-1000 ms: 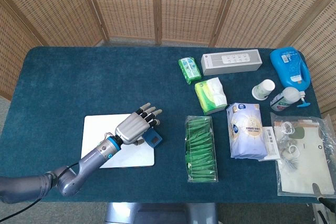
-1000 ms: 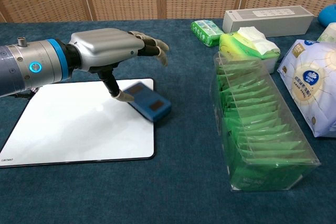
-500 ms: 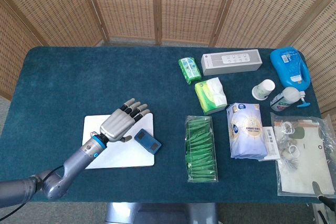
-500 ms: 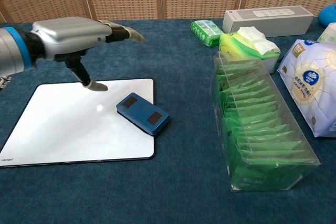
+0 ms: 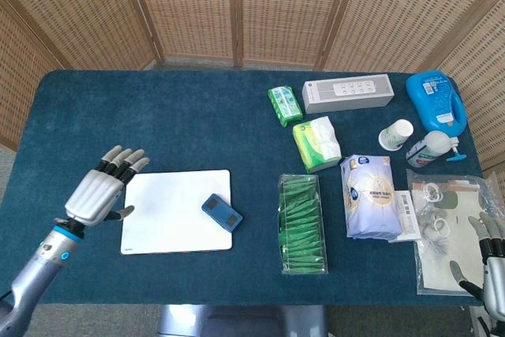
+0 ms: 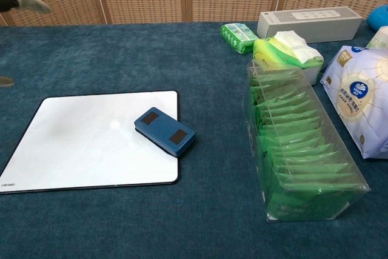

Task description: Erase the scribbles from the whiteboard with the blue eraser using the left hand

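Observation:
The whiteboard (image 5: 170, 215) (image 6: 79, 144) lies flat near the table's front left, its surface plain white with no marks that I can see. The blue eraser (image 5: 222, 212) (image 6: 165, 131) rests on the board's right edge, partly overhanging it, with nothing touching it. My left hand (image 5: 101, 192) hovers left of the board, fingers spread and empty; in the chest view only its fingertips (image 6: 29, 2) show at the left edge. My right hand (image 5: 489, 254) peeks in at the lower right corner, fingers apart, holding nothing.
A clear box of green packets (image 5: 301, 223) stands right of the board. Further right lie a tissue pack (image 5: 371, 195), a plastic bag of parts (image 5: 454, 230), a green wipes pack (image 5: 317, 142), a white box (image 5: 347, 92), a cup (image 5: 396, 134) and a blue jug (image 5: 435, 99).
My left hand let go of the eraser, leaving it on the board's right edge, and drew back left off the board. My right hand has come into view at the lower right.

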Controlling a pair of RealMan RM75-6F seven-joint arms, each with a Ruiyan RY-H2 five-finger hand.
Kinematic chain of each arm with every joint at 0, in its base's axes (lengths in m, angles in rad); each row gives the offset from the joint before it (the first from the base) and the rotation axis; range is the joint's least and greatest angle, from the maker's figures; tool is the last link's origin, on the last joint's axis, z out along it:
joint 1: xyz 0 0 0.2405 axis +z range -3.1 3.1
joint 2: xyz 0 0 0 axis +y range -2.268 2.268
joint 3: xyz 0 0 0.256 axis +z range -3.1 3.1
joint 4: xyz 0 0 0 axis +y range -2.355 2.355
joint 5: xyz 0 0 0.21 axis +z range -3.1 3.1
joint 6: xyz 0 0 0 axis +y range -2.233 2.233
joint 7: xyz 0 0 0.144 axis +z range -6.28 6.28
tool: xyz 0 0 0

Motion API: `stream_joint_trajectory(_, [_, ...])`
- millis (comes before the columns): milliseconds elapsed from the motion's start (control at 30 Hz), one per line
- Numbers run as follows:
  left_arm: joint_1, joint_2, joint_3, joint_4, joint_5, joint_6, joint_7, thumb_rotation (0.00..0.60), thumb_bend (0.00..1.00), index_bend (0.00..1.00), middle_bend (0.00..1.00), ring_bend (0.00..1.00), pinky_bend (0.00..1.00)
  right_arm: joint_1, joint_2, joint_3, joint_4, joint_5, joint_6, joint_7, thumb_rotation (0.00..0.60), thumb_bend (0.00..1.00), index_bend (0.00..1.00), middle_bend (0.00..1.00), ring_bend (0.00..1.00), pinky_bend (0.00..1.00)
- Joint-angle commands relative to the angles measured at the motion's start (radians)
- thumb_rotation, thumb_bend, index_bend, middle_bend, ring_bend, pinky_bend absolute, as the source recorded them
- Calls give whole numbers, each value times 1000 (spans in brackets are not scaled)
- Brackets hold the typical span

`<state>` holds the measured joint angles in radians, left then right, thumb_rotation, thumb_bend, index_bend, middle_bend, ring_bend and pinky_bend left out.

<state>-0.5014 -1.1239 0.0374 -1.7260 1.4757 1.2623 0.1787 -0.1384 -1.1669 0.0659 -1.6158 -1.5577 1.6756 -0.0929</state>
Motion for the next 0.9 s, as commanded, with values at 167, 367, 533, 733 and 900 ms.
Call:
stream_joint_trajectory(167, [169,100,84,-25,90,194,-99,600,280,99,0,0,0,28,16,6,-21,-9,-29,-33,600,242,129,113,0,40])
stream_joint_trajectory(367, [292,116,128,17,113,319,-165,600,279,122,0,0,0,55,21,5,-35,-20,-61,-66,600,240,143,96,0,41])
stream_joint_trajectory(533, [378,107,146,68,110,398,-235,600,279,139,7,0,0,67,24,2,-49,-15,-83,-89,600,239,157,93,0,41])
stream_joint_trajectory(733, [470,78,151,160,93,472,-292,600,280,160,21,0,0,77,21,0,-43,-20,-87,-128,600,240,169,93,0,40])
stream_joint_trajectory(900, [546,39,148,238,74,514,-362,600,279,170,24,0,0,88,15,0,-36,-22,-95,-146,600,240,175,93,0,40])
